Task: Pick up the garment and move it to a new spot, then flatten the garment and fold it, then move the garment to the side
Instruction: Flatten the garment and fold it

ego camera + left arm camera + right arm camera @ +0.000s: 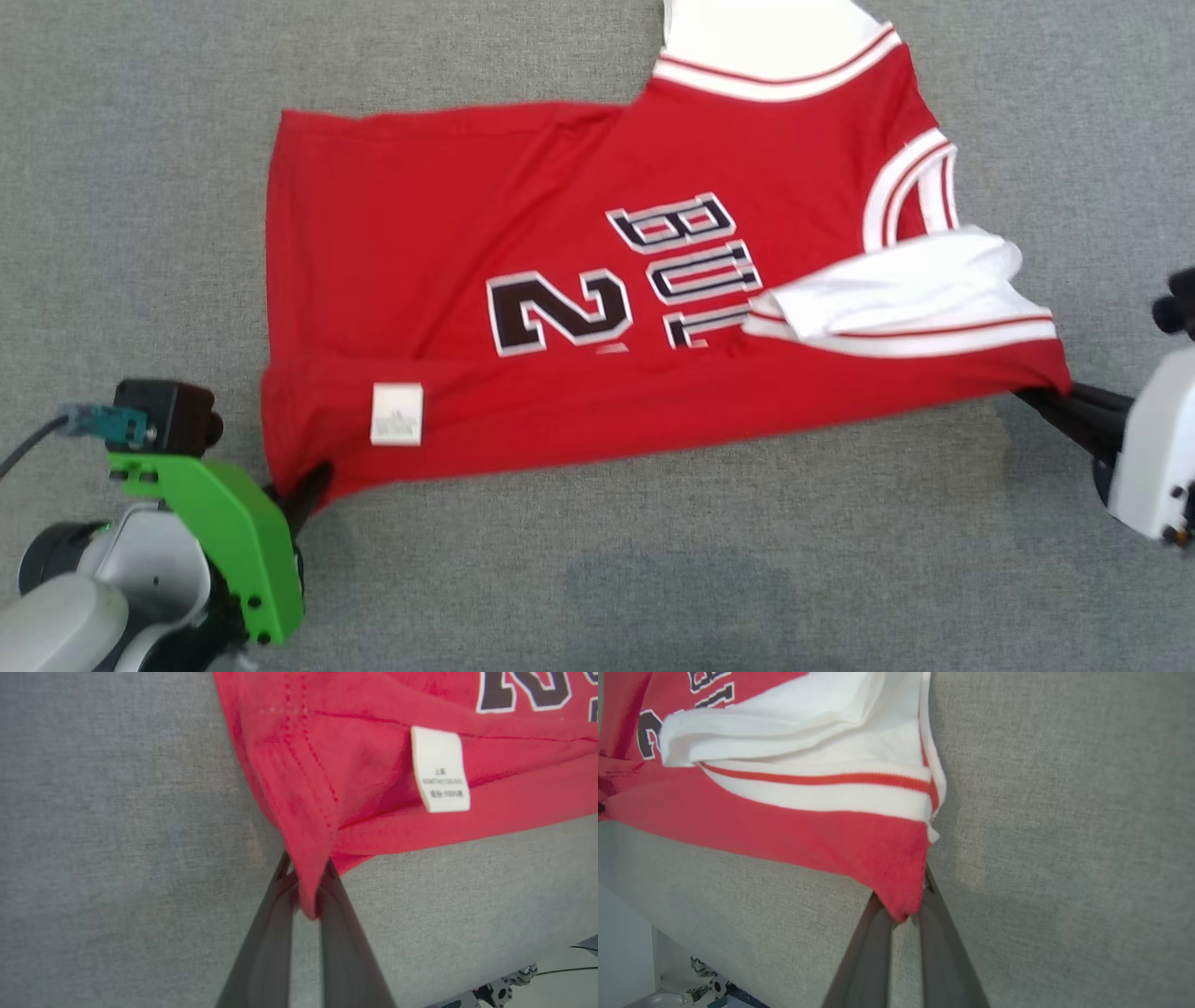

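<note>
Two long-fingered dark tools are at work on a red basketball jersey with white trim and black lettering [448,271], which lies spread sideways near the middle of the grey cloth-covered desk [140,187]. In the head view, the left tool [306,487] meets the jersey's near left corner at the hem, close to a small white care label [397,413]. The right tool [1053,397] meets the near right corner, just below a white sleeve [915,289] flopped over onto the chest. In the left wrist view, the left tool [306,884] is drawn narrow, its two fingers pinching a tuck of stitched red hem, with the label [440,770] just beyond. In the right wrist view, the right tool [903,900] is likewise narrow, clamped on the red corner under the striped white band. To my eye the flattening is mostly done and the near side is folded over onto the front, with both near corners gripped. The next move seems to call for opening both tools and letting the two corners go. The loose sleeve should be kept from bunching underneath.
</note>
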{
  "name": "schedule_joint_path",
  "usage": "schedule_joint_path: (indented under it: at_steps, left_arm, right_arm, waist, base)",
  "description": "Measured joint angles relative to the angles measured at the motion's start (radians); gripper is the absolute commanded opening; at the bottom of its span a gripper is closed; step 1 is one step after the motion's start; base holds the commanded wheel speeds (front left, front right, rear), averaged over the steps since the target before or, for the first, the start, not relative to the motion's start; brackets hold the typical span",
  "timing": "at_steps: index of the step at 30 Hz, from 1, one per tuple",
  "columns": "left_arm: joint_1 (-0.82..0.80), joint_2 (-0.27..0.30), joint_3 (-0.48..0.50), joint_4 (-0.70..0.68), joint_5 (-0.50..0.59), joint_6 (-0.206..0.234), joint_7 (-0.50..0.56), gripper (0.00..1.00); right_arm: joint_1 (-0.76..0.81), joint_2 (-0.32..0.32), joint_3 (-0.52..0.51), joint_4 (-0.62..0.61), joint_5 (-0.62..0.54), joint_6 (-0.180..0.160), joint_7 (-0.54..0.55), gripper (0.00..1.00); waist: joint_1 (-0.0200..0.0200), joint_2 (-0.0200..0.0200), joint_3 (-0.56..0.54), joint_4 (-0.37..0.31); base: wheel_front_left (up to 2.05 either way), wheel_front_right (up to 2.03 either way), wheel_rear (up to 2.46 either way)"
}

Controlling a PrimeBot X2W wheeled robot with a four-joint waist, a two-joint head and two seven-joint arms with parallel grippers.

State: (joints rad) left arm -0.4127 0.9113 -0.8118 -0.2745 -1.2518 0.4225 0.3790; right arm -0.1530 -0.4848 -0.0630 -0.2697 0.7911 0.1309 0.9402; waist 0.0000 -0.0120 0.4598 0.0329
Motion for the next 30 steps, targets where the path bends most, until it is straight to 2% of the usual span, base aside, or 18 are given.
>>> schedule_joint_path:
  at_steps: [6, 11, 12, 13, 14, 15, 17, 20, 25, 27, 30]
  left_arm:
    - [0.117, 0.089, 0.002, -0.139, -0.028, 0.028, -0.018, 0.00]
    - [0.189, 0.084, -0.004, -0.169, -0.056, 0.042, -0.065, 0.00]
    - [0.197, 0.075, -0.007, -0.171, -0.056, 0.044, -0.073, 0.19]
    - [0.202, 0.067, -0.014, -0.173, -0.056, 0.044, -0.074, 0.65]
    - [0.205, 0.060, -0.020, -0.174, -0.056, 0.043, -0.074, 1.00]
    - [0.206, 0.058, -0.022, -0.173, -0.055, 0.043, -0.075, 1.00]
    - [0.207, 0.064, -0.015, -0.172, -0.048, 0.044, -0.083, 1.00]
    - [0.202, 0.111, 0.015, -0.183, -0.041, 0.053, -0.092, 1.00]
    - [0.109, 0.204, 0.112, -0.202, -0.025, 0.071, -0.089, 1.00]
    - [0.077, 0.202, 0.126, -0.198, -0.021, 0.071, -0.081, 1.00]
    - [-0.033, 0.176, 0.122, -0.176, 0.025, 0.057, -0.030, 1.00]
  right_arm:
    - [0.166, -0.006, -0.120, -0.095, 0.040, 0.000, 0.083, 0.00]
    - [0.230, 0.022, -0.140, -0.145, 0.043, 0.000, 0.097, 0.00]
    - [0.232, 0.024, -0.136, -0.148, 0.037, 0.000, 0.098, 0.31]
    - [0.235, 0.022, -0.132, -0.151, 0.032, 0.000, 0.101, 0.47]
    - [0.237, 0.022, -0.131, -0.154, 0.030, 0.000, 0.099, 0.95]
    - [0.240, 0.021, -0.132, -0.158, 0.024, 0.000, 0.095, 1.00]
    - [0.239, 0.013, -0.149, -0.168, 0.012, 0.000, 0.076, 1.00]
    - [0.207, -0.021, -0.189, -0.190, 0.003, 0.000, 0.048, 1.00]
    - [-0.011, -0.063, -0.195, -0.180, -0.009, 0.000, -0.016, 1.00]
    - [-0.067, -0.064, -0.176, -0.159, -0.019, -0.001, -0.021, 1.00]
    - [-0.232, -0.074, -0.093, -0.081, -0.063, 0.000, -0.023, 1.00]
  waist:
    - [0.0000, 0.0000, -0.003, -0.008]
    - [0.0000, 0.0000, 0.006, -0.018]
    - [0.0000, 0.0000, 0.008, -0.020]
    - [0.0000, 0.0000, 0.010, -0.022]
    - [0.0000, 0.0000, 0.011, -0.021]
    - [0.0000, 0.0000, 0.012, -0.020]
    - [0.0000, 0.0000, 0.012, -0.015]
    - [0.0000, 0.0000, 0.016, -0.010]
    - [0.0000, 0.0000, 0.047, -0.004]
    - [0.0000, 0.0000, 0.056, -0.003]
    - [0.0000, 0.0000, 0.088, 0.000]
  base:
    - [0.00, 0.00, 0.00]
    - [0.00, 0.00, 0.00]
    - [0.00, 0.00, 0.00]
    - [0.00, 0.00, 0.00]
    - [0.00, 0.00, 0.00]
    - [0.00, 0.00, 0.00]
    - [0.00, 0.00, 0.00]
    - [0.00, 0.00, 0.00]
    - [0.00, 0.00, 0.00]
    - [0.00, 0.00, 0.00]
    - [0.00, 0.00, 0.00]
